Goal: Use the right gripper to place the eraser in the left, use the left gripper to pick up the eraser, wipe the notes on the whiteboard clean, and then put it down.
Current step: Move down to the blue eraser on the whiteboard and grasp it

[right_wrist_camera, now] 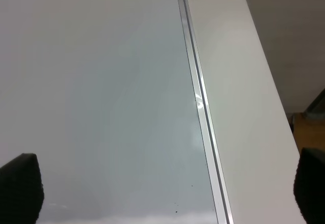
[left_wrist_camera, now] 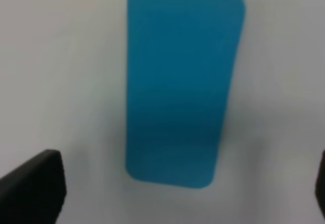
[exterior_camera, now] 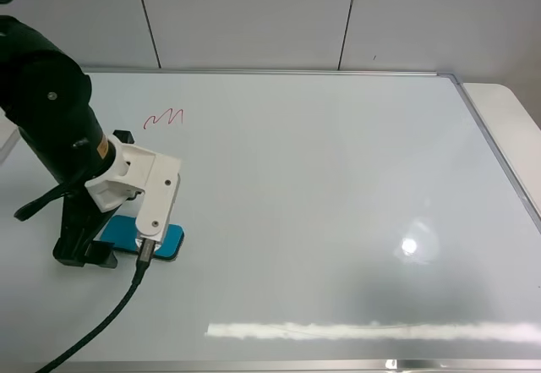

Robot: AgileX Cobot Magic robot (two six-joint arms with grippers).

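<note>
The teal-blue eraser (exterior_camera: 166, 242) lies flat on the whiteboard (exterior_camera: 321, 187) near its front left. My left gripper (exterior_camera: 103, 246) hangs right over it, partly hiding it. In the left wrist view the eraser (left_wrist_camera: 183, 82) fills the middle, and the left gripper (left_wrist_camera: 175, 196) is open, with one black fingertip (left_wrist_camera: 30, 188) on each side of the eraser's near end, not touching it. The red notes (exterior_camera: 163, 118) sit on the board beyond the left arm. My right gripper (right_wrist_camera: 165, 193) is open and empty over the board's right frame (right_wrist_camera: 198, 97); it is out of the exterior view.
A white table top (exterior_camera: 507, 119) lies right of the board and also shows in the right wrist view (right_wrist_camera: 238, 82). A grey-white panelled wall (exterior_camera: 254, 18) stands behind. The left arm's black cable (exterior_camera: 101, 322) trails over the board's front left.
</note>
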